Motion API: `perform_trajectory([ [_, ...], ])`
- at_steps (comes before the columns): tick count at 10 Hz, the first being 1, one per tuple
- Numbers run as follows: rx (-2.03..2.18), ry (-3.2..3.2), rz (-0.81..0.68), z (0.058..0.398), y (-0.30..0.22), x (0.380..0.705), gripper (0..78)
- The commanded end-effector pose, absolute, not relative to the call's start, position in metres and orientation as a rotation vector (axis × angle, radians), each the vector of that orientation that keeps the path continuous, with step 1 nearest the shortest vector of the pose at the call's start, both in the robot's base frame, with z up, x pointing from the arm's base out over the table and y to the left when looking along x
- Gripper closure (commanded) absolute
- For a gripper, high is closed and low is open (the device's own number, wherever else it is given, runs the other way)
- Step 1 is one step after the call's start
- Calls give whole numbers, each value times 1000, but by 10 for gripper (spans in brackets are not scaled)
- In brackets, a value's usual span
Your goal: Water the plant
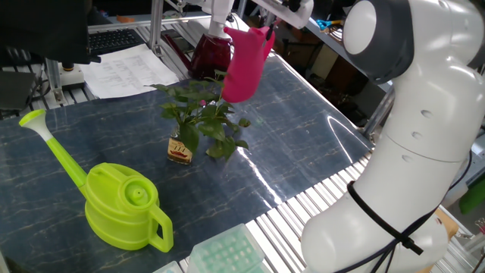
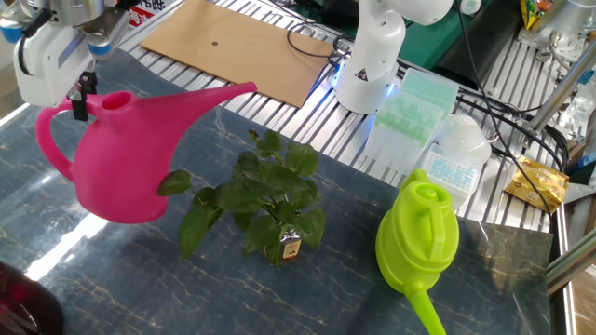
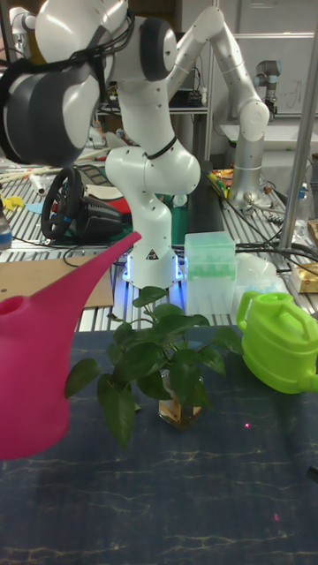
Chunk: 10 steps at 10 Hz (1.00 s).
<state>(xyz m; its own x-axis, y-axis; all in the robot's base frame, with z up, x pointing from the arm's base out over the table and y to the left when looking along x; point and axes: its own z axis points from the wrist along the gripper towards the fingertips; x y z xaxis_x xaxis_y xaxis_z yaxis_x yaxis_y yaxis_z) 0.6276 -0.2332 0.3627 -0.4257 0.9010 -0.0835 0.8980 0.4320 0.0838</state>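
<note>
— Where is the plant?

— The plant (image 2: 264,203) stands in its small amber bottle (image 1: 179,149) near the middle of the dark tabletop (image 2: 186,288), upright, leaves spreading wide.

— And your gripper?

— My gripper (image 2: 84,93) is clenched on the handle of the pink watering can (image 2: 116,158), which I hold in the air above the tabletop, just beside the plant. Its spout (image 2: 219,97) points up and over the leaves, above them and not touching.

— Anything else around?

— A green watering can (image 2: 417,237) sits on the tabletop on the plant's other side, well apart from mine. A dark red jug (image 1: 211,54) stands behind my can at the tabletop's edge.
</note>
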Motion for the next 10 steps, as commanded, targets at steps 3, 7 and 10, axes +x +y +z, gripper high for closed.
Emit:
perform_trajectory([
  [3, 1642, 2541, 16, 409, -238, 622, 764],
  [7, 1665, 2443, -51, 434, -244, 618, 764],
  [10, 1673, 2358, -126, 439, -245, 617, 764],
])
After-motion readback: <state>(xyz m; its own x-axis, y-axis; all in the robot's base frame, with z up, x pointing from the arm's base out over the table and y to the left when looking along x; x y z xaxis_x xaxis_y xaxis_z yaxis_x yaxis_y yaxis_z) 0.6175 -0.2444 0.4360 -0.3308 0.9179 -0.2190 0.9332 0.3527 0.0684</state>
